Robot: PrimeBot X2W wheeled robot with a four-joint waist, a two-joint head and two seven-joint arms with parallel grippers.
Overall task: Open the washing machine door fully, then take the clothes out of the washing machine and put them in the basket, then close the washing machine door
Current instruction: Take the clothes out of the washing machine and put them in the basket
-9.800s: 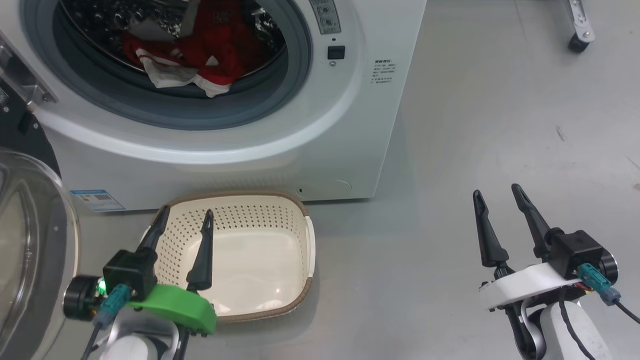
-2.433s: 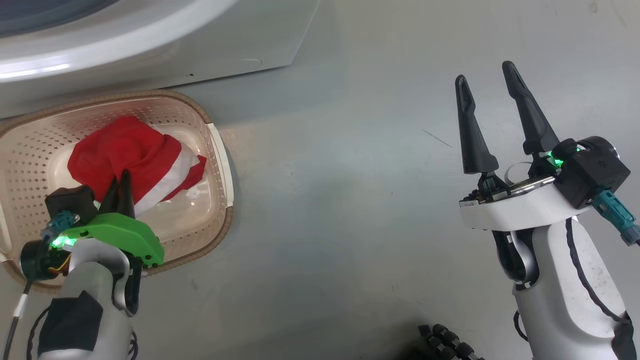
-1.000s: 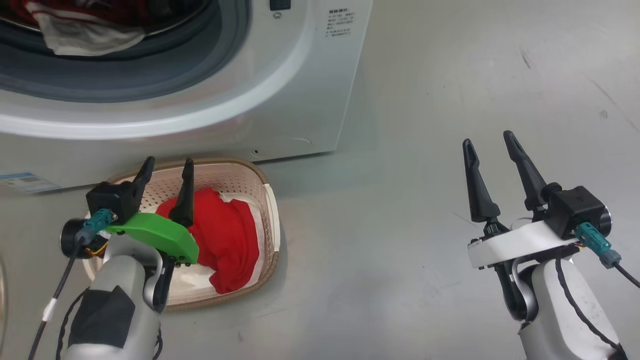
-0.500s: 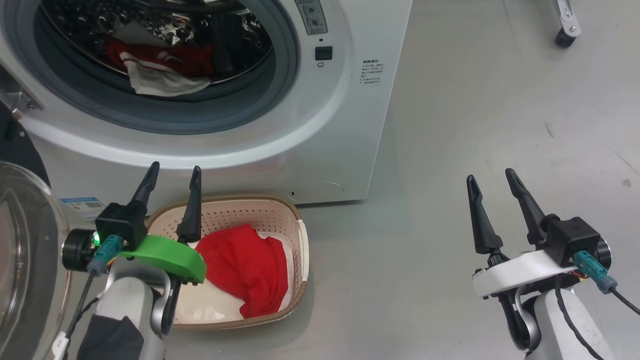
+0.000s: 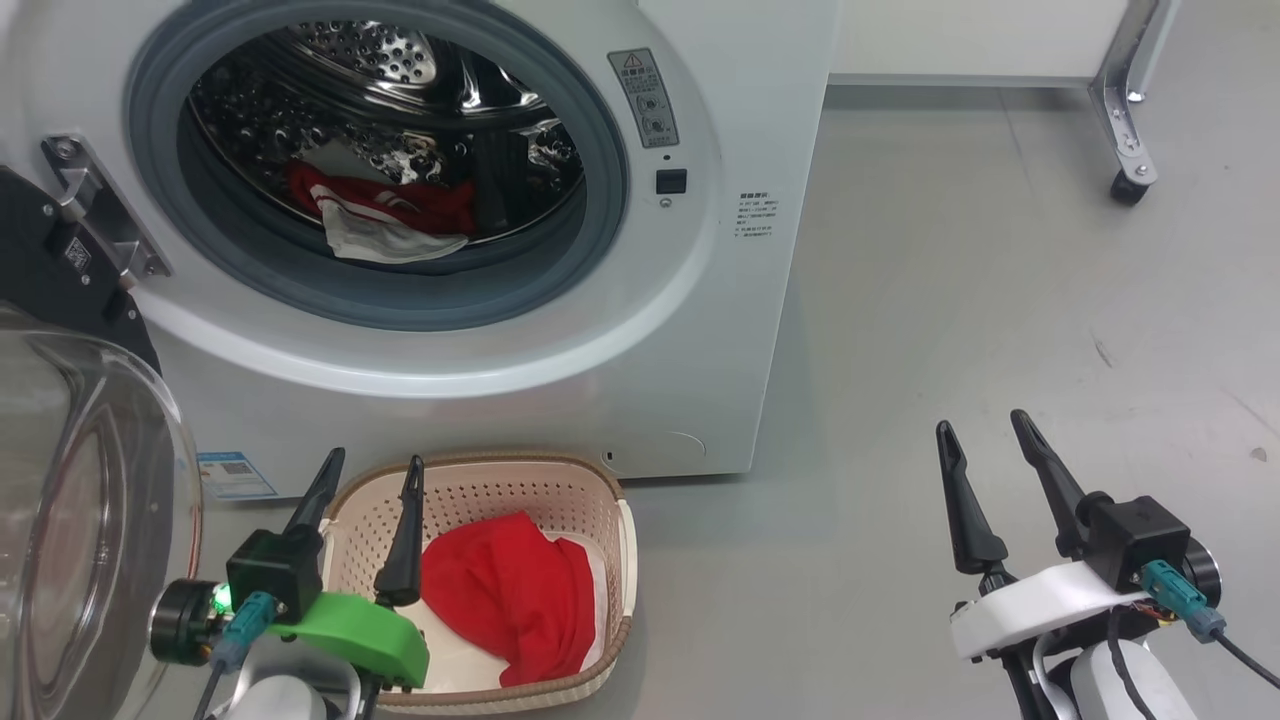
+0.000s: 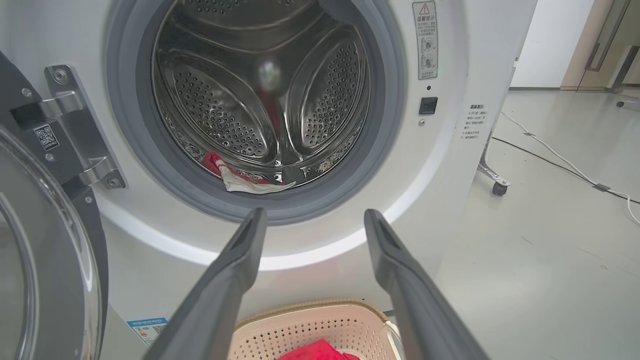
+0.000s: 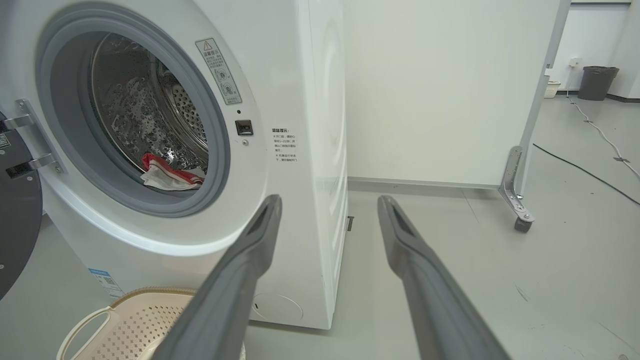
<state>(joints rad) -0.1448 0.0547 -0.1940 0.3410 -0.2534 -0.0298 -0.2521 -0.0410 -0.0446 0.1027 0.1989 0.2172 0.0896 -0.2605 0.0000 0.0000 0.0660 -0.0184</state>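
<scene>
Two garments seen. Washing machine door (image 5: 85, 520) swung wide at far left. Left gripper (image 5: 374, 460) spread wide, empty, above basket (image 5: 520, 464) left end. Red garment (image 5: 510, 590) laid in basket. Second garment (image 5: 395, 215), possibly more beneath, lodged low in washing machine (image 5: 700, 330) drum. Right gripper (image 5: 980, 422) spread wide, empty, at right.
</scene>
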